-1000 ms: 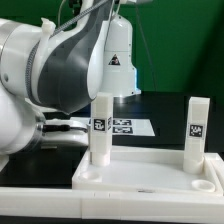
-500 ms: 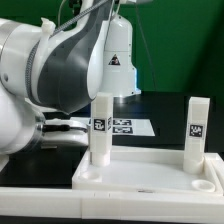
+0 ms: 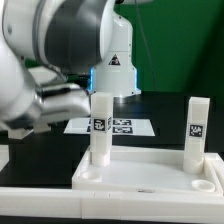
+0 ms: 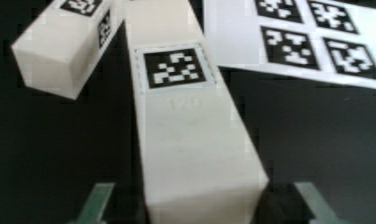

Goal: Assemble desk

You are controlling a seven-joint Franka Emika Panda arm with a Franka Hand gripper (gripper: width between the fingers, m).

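Note:
A white square-section leg (image 4: 194, 130) with a black-and-white tag runs between the fingers of my gripper (image 4: 206, 205), which is shut on it near one end. A second loose white leg (image 4: 69, 50) lies beside it on the black table. In the exterior view the white tabletop slab (image 3: 140, 187) lies at the front with two legs standing upright in its sockets: one on the exterior view's left (image 3: 100, 128), one on the right (image 3: 196, 130). My arm's bulk hides the gripper and the held leg in that view.
The marker board (image 4: 300, 35) lies flat on the table just past the held leg, and behind the upright legs in the exterior view as the marker board (image 3: 125, 127). The robot's white base (image 3: 115, 60) stands at the back. The arm fills the exterior view's upper left.
In the exterior view my arm has swung up and toward the left, uncovering more of the marker board. The tabletop and its two upright legs have not moved.

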